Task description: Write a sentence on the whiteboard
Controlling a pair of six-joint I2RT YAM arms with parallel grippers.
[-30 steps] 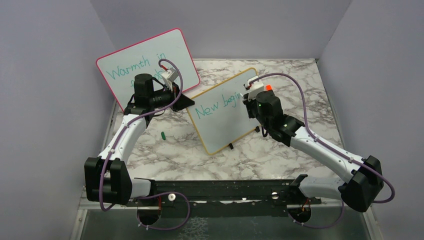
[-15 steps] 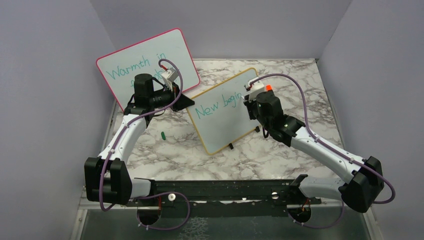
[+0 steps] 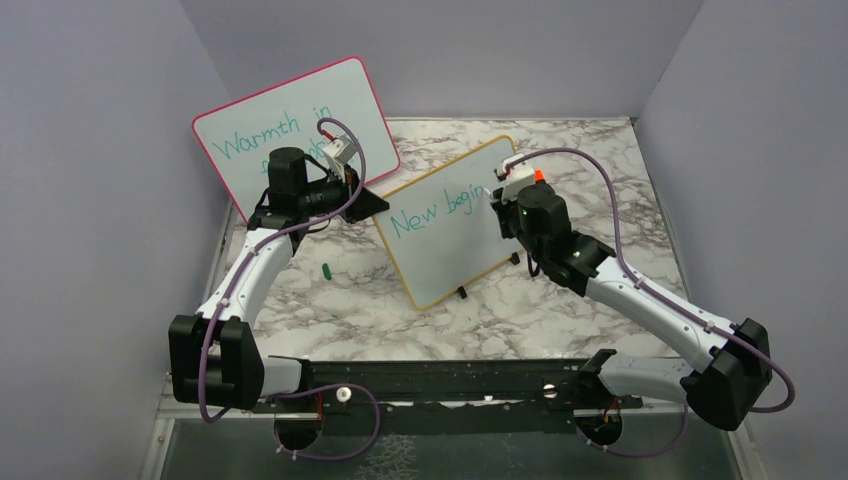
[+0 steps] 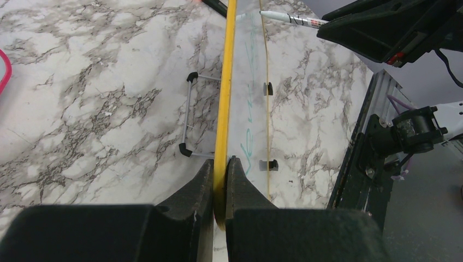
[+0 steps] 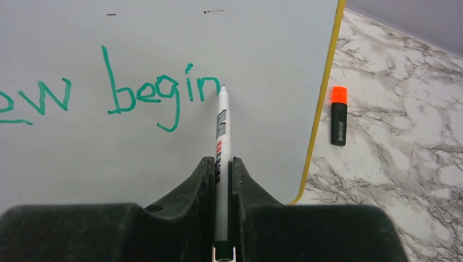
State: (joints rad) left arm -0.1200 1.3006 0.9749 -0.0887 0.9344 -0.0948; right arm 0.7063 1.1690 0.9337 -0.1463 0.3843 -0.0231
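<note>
The yellow-framed whiteboard point(image 3: 440, 250) stands tilted on the marble table and shows teal words "New begin" point(image 3: 432, 212). My left gripper point(image 4: 220, 164) is shut on the board's yellow frame point(image 4: 225, 93) at its left edge. My right gripper point(image 5: 222, 164) is shut on a white marker point(image 5: 221, 136); its tip touches the board surface point(image 5: 262, 49) just after the "n" of "begin" point(image 5: 164, 95). In the top view the right gripper point(image 3: 505, 195) is at the board's upper right part.
A larger pink-framed whiteboard point(image 3: 300, 100) reading "Warmth in" stands at the back left. An orange-topped black marker point(image 5: 338, 115) lies on the table right of the board, also visible in the top view point(image 3: 537, 176). A small green cap point(image 3: 326, 269) lies left of the board.
My right arm has shifted slightly to the right along the board with the marker. The left arm and the board have not moved.
</note>
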